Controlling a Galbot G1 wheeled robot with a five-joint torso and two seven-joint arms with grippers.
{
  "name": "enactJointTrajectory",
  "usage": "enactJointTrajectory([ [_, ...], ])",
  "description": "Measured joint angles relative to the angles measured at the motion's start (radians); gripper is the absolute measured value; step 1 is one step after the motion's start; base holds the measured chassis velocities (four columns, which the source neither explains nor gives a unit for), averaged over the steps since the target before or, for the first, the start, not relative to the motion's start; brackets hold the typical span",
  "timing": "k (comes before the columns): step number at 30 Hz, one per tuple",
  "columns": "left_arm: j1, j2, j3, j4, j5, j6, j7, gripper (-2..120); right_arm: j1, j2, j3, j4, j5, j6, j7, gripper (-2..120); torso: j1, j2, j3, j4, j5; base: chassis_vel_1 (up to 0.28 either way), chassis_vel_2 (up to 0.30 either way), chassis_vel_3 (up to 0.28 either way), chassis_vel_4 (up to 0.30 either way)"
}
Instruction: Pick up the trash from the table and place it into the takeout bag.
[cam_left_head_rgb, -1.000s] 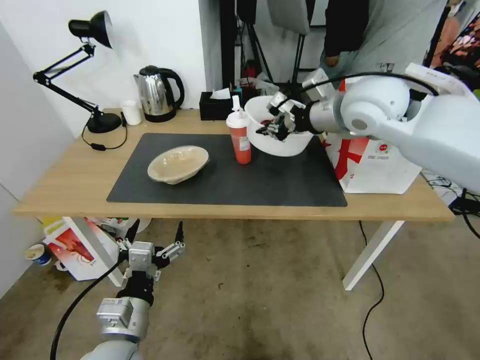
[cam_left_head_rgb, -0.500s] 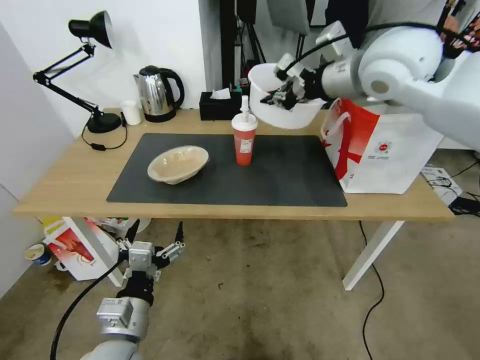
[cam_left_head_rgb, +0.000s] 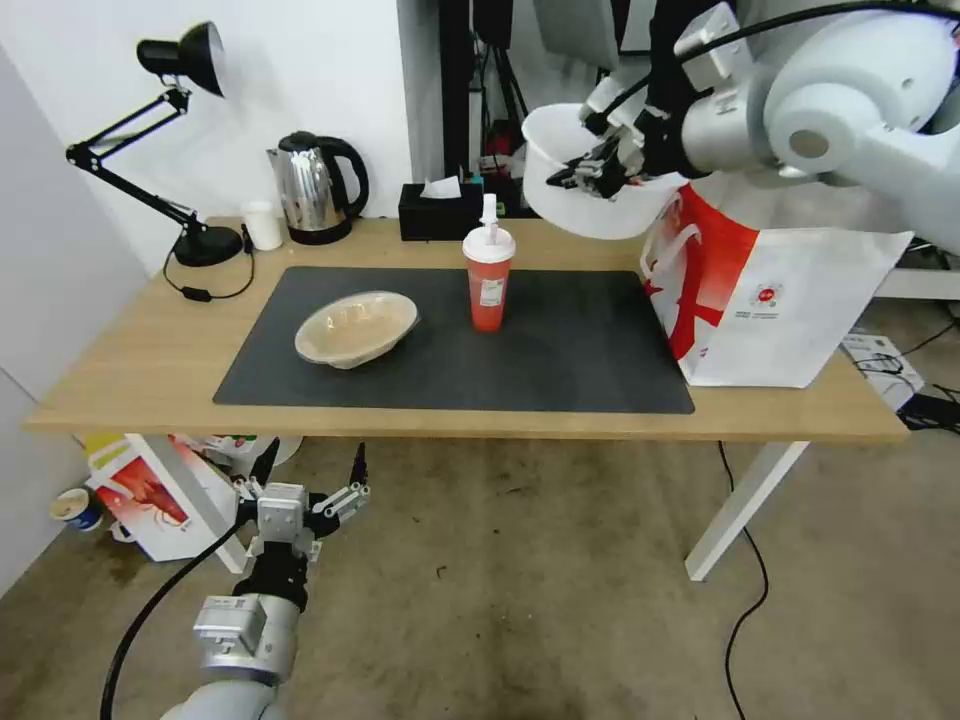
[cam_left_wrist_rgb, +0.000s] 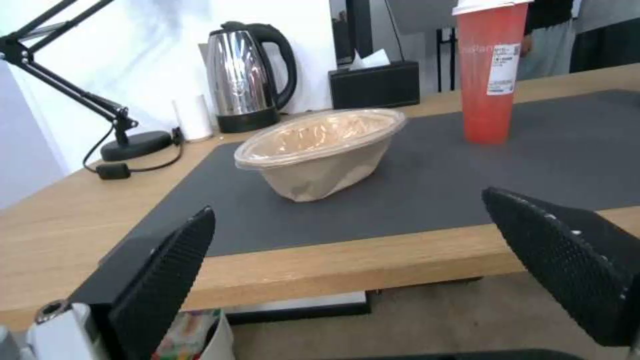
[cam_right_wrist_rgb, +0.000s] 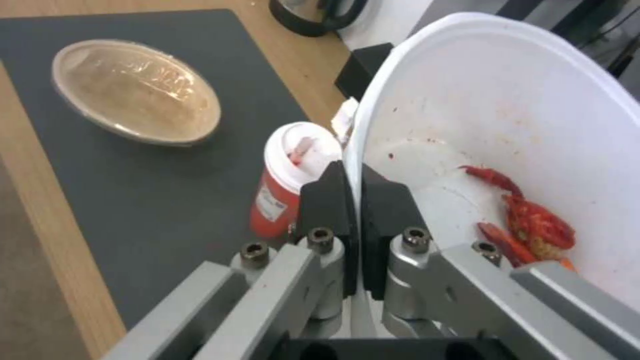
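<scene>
Right tool: clenched on the rim of the white bowl, one finger inside the wall and one outside; in the right wrist view the two black pads pinch the thin rim between them. Bowl is held in the air above the far edge of the counter, tilted, just beside the upper left corner of the takeout bag. Red crayfish scraps lie on the bowl's inner wall, with red specks scattered above them.

Left tool: released, fingers spread wide, held level in front of the counter's front edge, a little above the height of its top. The left wrist view looks across the counter between its two black fingertips.

Surface: light-wood counter on white legs, large dark grey mat over its middle. On the mat: shallow beige bowl at left, upright red cup with white lid and straw near the centre, well apart from it. Takeout bag stands upright at the counter's right end, red side panel facing the mat, its base touching the mat's right edge.

Room: along the back edge, black desk lamp, small white cup, steel kettle, black tissue box. White wall behind. Bare concrete floor with black cables; a red-and-white bag under the counter's left end.
</scene>
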Motion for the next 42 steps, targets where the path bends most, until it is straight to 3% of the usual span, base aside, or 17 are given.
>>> enactJointTrajectory([
  [20,0.000,0.000,0.000,0.000,0.000,0.000,0.000,100,0.108,-0.028,-0.022,-0.069,-0.029,0.000,-0.061,0,0.000,0.000,0.000,0.0001,-0.0001,0.000,0.000,0.000,0.000],
  [42,0.000,0.000,0.000,0.000,0.000,0.000,0.000,100,0.011,-0.146,0.069,-0.088,-0.104,0.001,-0.107,0,0.000,0.000,0.000,0.0001,-0.0001,0.000,0.000,0.000,0.000],
])
